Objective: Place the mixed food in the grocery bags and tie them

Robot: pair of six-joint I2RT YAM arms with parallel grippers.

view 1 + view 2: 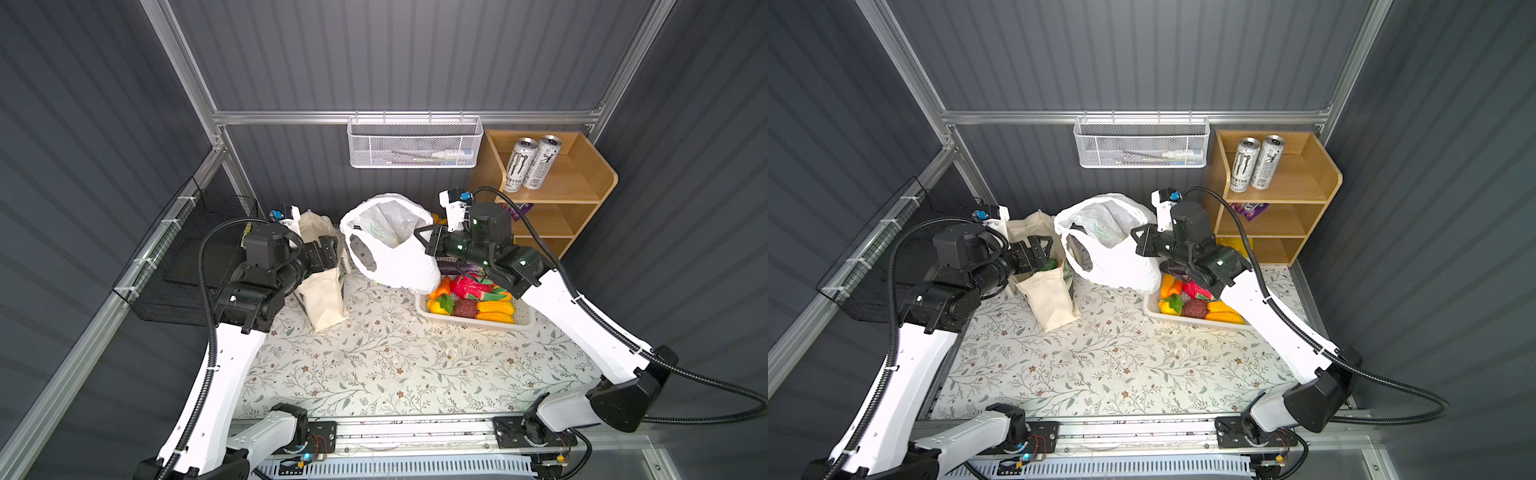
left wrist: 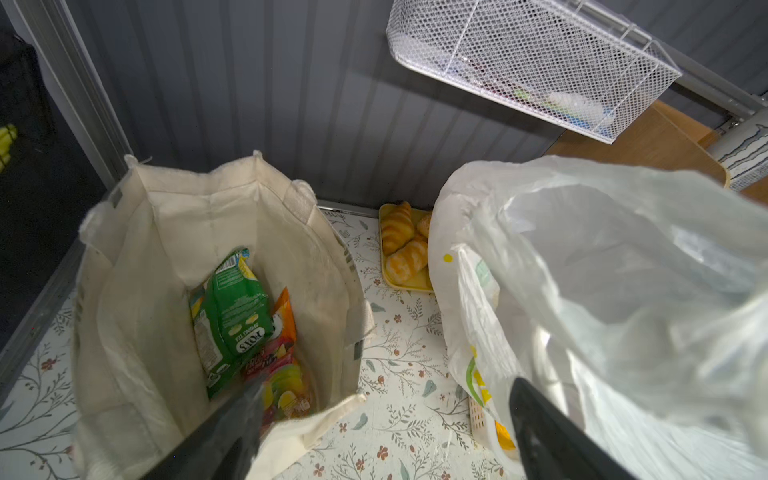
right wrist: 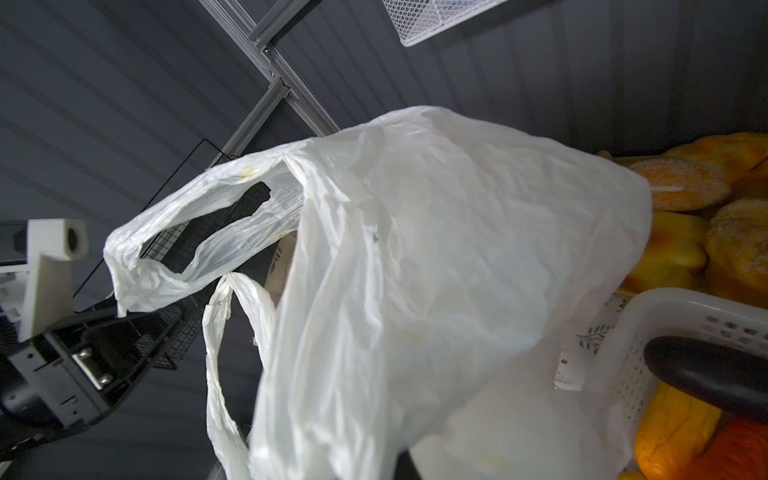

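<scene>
If you start at the canvas tote (image 2: 166, 232), it stands open-mouthed at the back left of the floral tablecloth (image 1: 395, 365). Inside you've got a green snack packet (image 2: 232, 311) upright, an orange packet (image 2: 284, 307) tucked behind it and a multicoloured packet (image 2: 286, 382) lower down. Your left gripper (image 1: 1044, 249) hangs over the tote's mouth, jaws wide apart, nothing between the fingers (image 2: 232, 428). Just beside the tote, the white plastic bag (image 1: 395, 257) is held up with its mouth gaping and its loop handles drooping on the tote side. You can't tell what is inside it. Your right gripper (image 1: 422, 237) is pinched together on the bag's rim, on the side away from the tote. The bag's belly sags over the near end of the white perforated basket (image 1: 478, 322). That basket holds the toy produce: a purple eggplant (image 1: 453, 264) along the back edge, a red piece (image 1: 465, 286), and yellow pieces (image 1: 494, 309) in front. Your right forearm crosses above it. Bread rolls (image 2: 403, 245) sit on a yellow tray against the back wall, behind the white bag. Back right, the wooden shelf (image 1: 582, 174) carries two drink cans (image 1: 532, 162) on its top tier.
</scene>
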